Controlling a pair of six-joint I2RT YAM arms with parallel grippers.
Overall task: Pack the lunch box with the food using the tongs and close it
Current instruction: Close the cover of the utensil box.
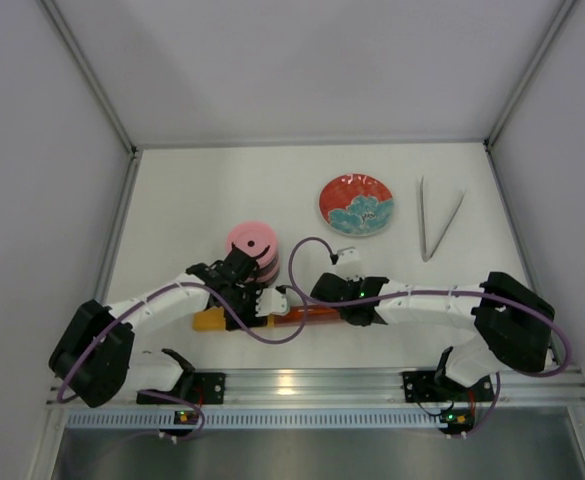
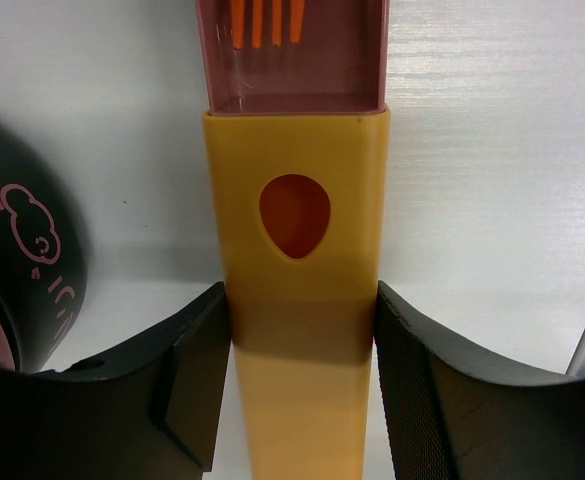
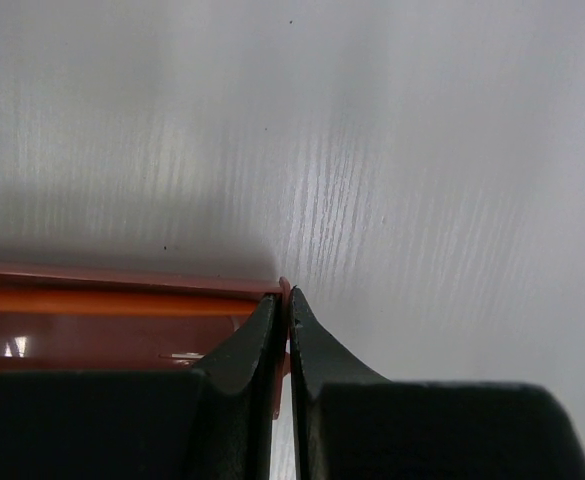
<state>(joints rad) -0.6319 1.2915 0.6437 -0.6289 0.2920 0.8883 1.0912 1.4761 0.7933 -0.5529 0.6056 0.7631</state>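
Note:
The lunch box [image 1: 252, 244] stands left of centre, its round pink lid on top; its dark printed side [image 2: 17, 270] shows at the left of the left wrist view. The silver tongs [image 1: 437, 222] lie in a narrow V at the far right, away from both arms. No food shows in any view. My left gripper [image 1: 257, 303] [image 2: 300, 330] is shut on the flat orange bar [image 2: 297, 200], a finger pressing each long side. My right gripper [image 1: 337, 312] [image 3: 289, 310] is shut on the thin end wall of the dark-red tray [image 3: 102, 310].
The orange bar [image 1: 210, 320] and the dark-red tray [image 1: 302, 315] lie in one line near the front edge, between the arms. An orange fork [image 2: 267, 25] lies inside the tray [image 2: 292, 80]. A red-and-blue patterned plate [image 1: 356, 204] sits behind, at centre right.

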